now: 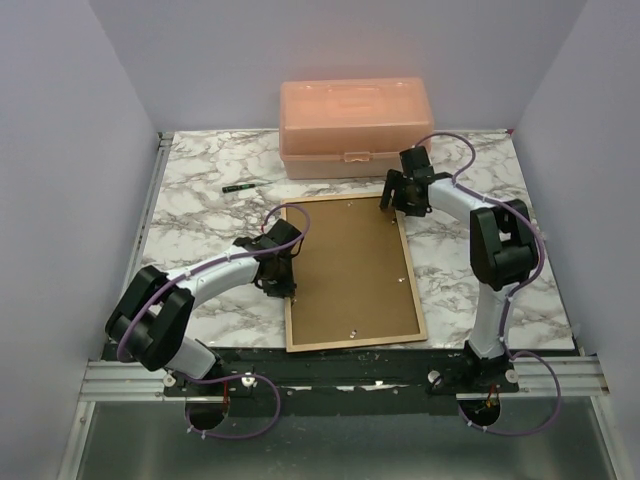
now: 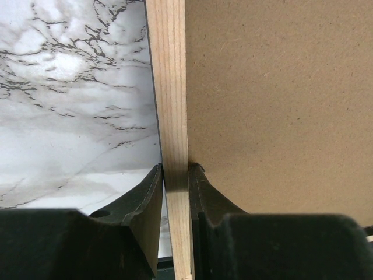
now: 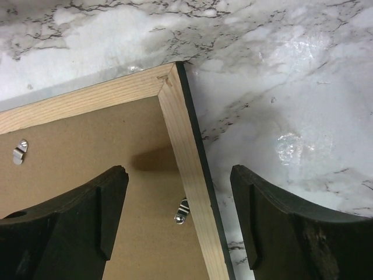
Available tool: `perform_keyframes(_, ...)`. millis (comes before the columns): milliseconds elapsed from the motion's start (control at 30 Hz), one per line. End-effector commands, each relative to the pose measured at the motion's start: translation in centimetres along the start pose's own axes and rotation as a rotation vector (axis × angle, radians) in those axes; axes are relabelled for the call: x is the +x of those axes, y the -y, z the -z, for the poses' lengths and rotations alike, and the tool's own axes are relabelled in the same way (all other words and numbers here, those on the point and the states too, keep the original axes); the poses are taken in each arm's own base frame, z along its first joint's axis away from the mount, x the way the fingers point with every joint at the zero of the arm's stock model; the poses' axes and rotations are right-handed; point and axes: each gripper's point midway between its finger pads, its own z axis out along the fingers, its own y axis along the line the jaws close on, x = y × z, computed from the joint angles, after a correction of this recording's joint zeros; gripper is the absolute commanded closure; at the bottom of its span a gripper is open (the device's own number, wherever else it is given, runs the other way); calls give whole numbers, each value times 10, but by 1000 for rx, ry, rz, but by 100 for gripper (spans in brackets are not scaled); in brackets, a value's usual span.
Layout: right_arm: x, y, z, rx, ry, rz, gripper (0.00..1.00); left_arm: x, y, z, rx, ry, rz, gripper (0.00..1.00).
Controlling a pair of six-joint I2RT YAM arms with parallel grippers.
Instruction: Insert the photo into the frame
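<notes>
The frame [image 1: 350, 343] lies flat and face down on the table [image 1: 200, 210], its light wood back turned up and a brown backing panel [image 1: 345, 270] sitting inside it. Its long axis runs near to far, roughly square to the table. One short end lies just beside the dark strip at the near edge, between the two arm bases, and the other points toward the back wall.

The left gripper [image 1: 278, 278] is at the frame's left long side, about halfway along. It is pinched on the wooden side, with one finger [image 2: 145, 201] on the outside over the table and the other [image 2: 204, 201] on the panel side.

Farther off, the right gripper [image 1: 400, 195] is at the far right corner with its fingers spread wide and nothing held between them. They straddle the right long side just short of the corner, one finger [image 3: 99, 216] over the panel and the other [image 3: 262, 216] over the table. Small metal clips [image 3: 182, 211] sit on the panel close to the wood.

Beyond the frame's far left corner, and apart from it, a dark pen [image 1: 238, 187] lies on the table. A salmon plastic box [image 1: 355, 128] with its lid shut stands at the back, near the frame's far end and close to the right gripper.

The table is white marble pattern with grey veins. Plain pale lilac walls [image 1: 330, 40] close it in at the back and on both sides.
</notes>
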Motion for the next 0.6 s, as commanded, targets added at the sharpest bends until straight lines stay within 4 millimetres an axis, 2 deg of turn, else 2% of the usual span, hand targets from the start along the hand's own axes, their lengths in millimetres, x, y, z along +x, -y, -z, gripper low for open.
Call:
perform_keyframes(0,-10,-16,29,-32,34,46,21,24,-38,-18,-138,-32,-48,100)
perform_keyframes(100,-13,-30,41,-28,55,85,21,19,-35,-11,-117,-2,-50,100)
perform_keyframes(200,-8,-53,46,-63,58,132,26,14,-30,-5,-98,15,-52,100)
perform_keyframes(367,27,-82,35,-127,-28,200,44,5,-17,7,-38,52,-53,98)
perform_keyframes(467,55,-87,21,-122,-84,226,53,0,-3,20,38,78,-55,72)
perform_keyframes(567,83,-77,5,-62,-143,241,62,-5,8,34,102,113,-51,49)
